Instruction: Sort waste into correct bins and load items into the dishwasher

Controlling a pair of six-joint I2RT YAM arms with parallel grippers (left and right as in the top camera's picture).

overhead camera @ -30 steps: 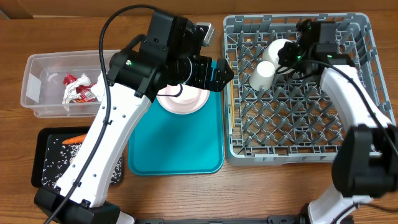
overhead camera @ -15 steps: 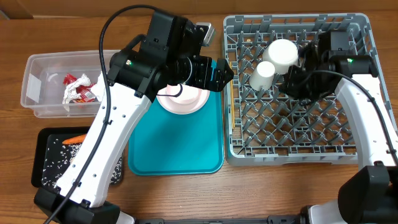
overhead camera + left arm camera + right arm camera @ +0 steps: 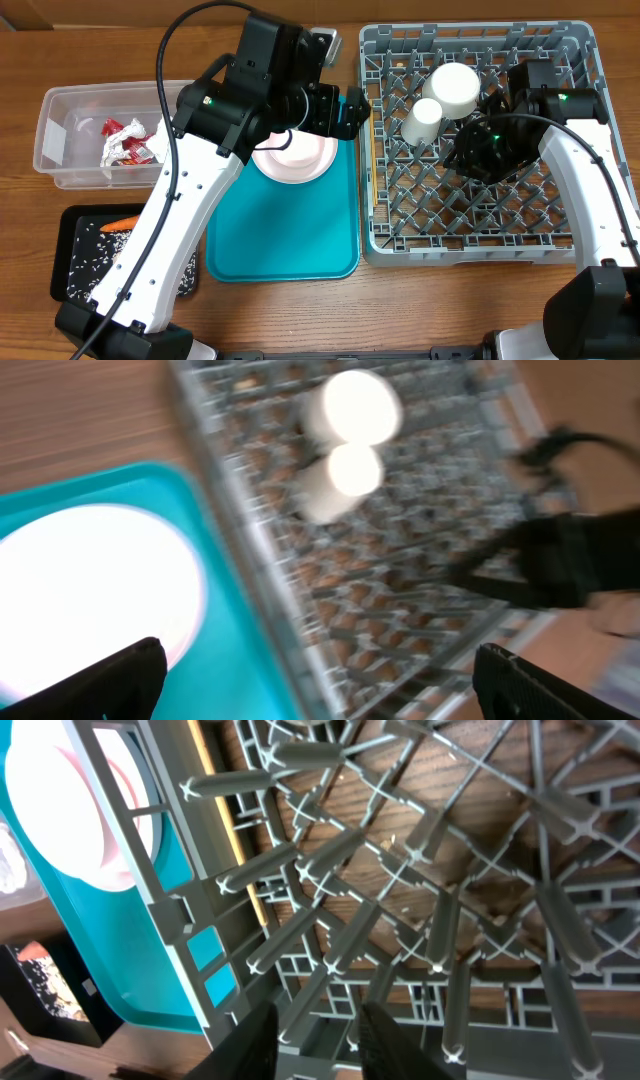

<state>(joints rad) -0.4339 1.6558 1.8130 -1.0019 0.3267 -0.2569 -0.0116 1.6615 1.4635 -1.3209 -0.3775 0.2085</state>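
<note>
Moved: the right gripper (image 3: 320, 1015) had drawn back from the bowl (image 3: 455, 85) toward the middle of the rack (image 3: 470, 225); the left gripper (image 3: 315, 650) had turned slightly above the plate (image 3: 295, 165).
Black tray (image 3: 60, 250): nearest us on the worktop (image 3: 300, 310), it held the carrot (image 3: 120, 224) and the crumbs (image 3: 95, 265); we judged that sorting done.
Teal tray (image 3: 280, 235): bare except for the plate and a bowl on it at its far end, not yet loaded.
Clear tub (image 3: 55, 140): the red wrapper (image 3: 122, 140) and napkins (image 3: 155, 150) lay inside.
Grippers: the left one spread wide, holding nothing; the right one had its fingers apart, empty, over the pegs.
Far end: the cup (image 3: 420, 122) and the bowl stood side by side in the rack.
Left to do: the plate and the bowl on it; we saw no second plate.
</note>
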